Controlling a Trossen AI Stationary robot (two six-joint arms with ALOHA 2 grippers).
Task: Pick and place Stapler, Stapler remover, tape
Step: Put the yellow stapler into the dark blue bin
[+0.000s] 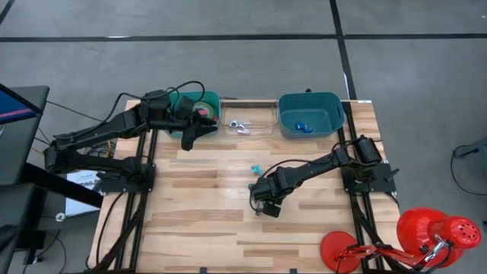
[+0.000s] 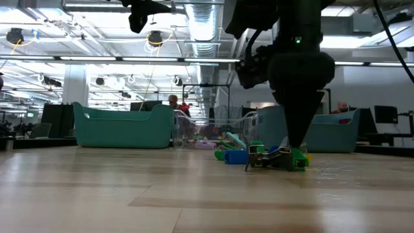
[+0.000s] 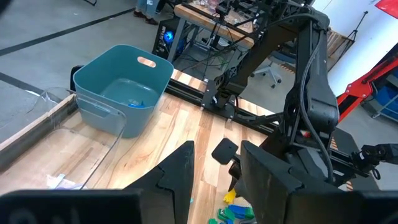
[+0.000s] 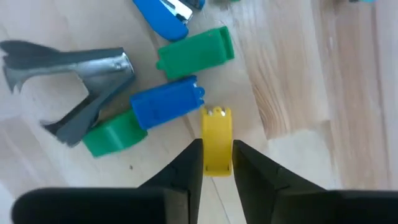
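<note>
1. Stapler remover (image 4: 68, 81): grey metal claws, lying on the wooden tabletop (image 4: 298, 81) at its centre, touching a green piece (image 4: 112, 134).
2. Stapler (image 4: 166, 14): blue w/ silver front, only partly seen at the frame edge, just beside the same pile.
3. Tape (image 1: 204, 113): a pinkish-red bit is seen inside the green bin (image 1: 214, 99) at the back left of the tabletop; the rest is hidden by the left arm.
4. Right pincer (image 4: 216, 146): lowered onto the pile mid-tabletop and closed on a small yellow piece (image 4: 216, 124), w/ both fingers pressed against its sides. The piece is resting on the wood.
5. A blue piece (image 4: 166, 104) is touching the yellow one; a second green piece (image 4: 196, 53) is lying just beyond it.
6. Left pincer (image 3: 216, 163): held above the green bin, fingers apart, nothing between them.
7. Piece colours and the grip are shown best by the right wrist view; in the high view the pile is covered by the pincer.
8. The teal bin (image 3: 124, 93) w/ a blue item (image 3: 137, 104) inside, and the clear tray (image 3: 93, 155) beside it, are shown by the left wrist view.
9. A person (image 2: 174, 102) far behind the tabletop is seen in the low view.
</note>
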